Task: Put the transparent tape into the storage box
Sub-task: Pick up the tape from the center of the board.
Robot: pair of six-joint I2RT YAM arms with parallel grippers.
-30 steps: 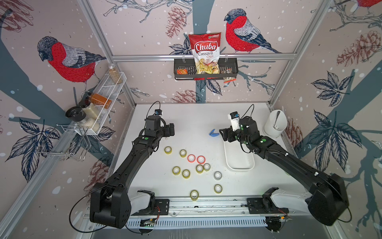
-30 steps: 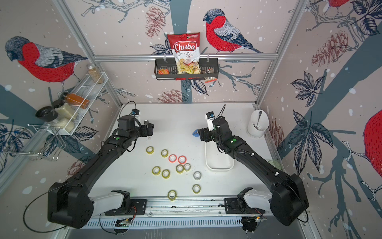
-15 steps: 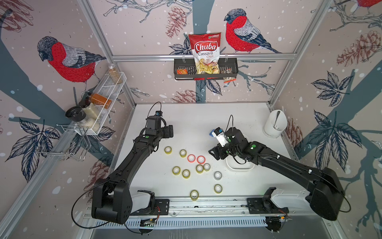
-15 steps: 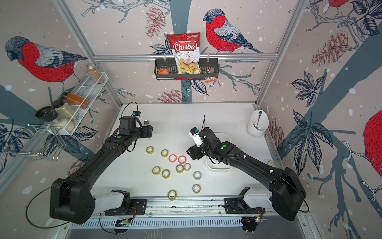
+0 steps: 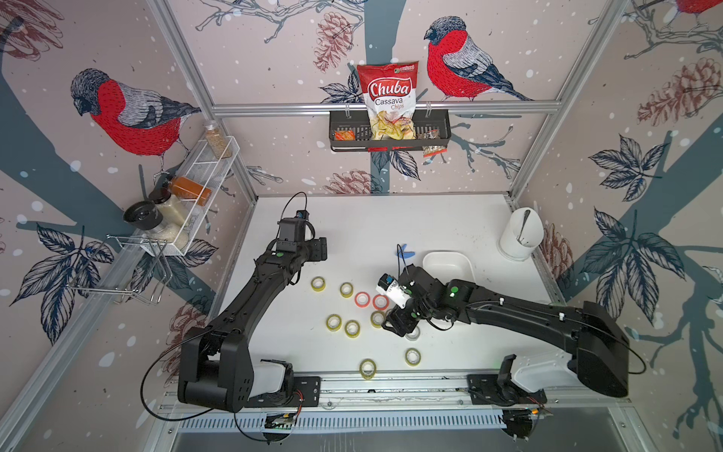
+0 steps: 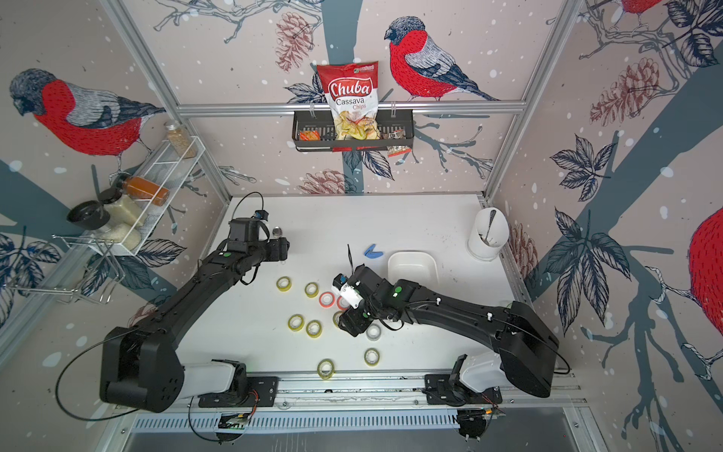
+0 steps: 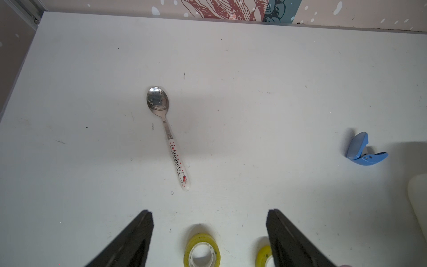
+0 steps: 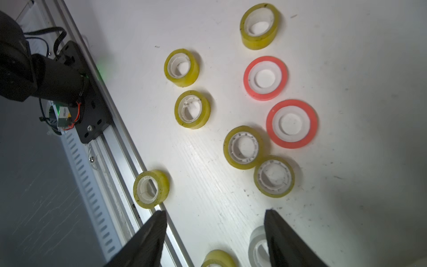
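Observation:
The transparent tape (image 5: 414,334) (image 6: 373,332) is a clear roll lying flat on the white table among yellow rolls. My right gripper (image 8: 215,211) hangs just above it, open with nothing between its fingers. In the right wrist view the clear roll (image 8: 256,242) shows partly behind one finger. The storage box (image 5: 448,253) (image 6: 412,253) is a shallow white tub behind the right arm, with no tape visible in the part that shows. My left gripper (image 7: 209,211) (image 5: 319,249) is open over the table's back left, above a yellow roll (image 7: 201,252).
Several yellow rolls (image 8: 243,148) and two red rolls (image 8: 291,123) lie around the clear one. A spoon (image 7: 168,136) and a blue staple remover (image 7: 362,150) lie farther back. A white cup (image 5: 520,235) stands back right. The front rail (image 8: 129,148) is close by.
My right arm swung from over the storage box forward and left, down to the tape rolls. Both grippers' jaws narrowed a little. The left arm barely moved.

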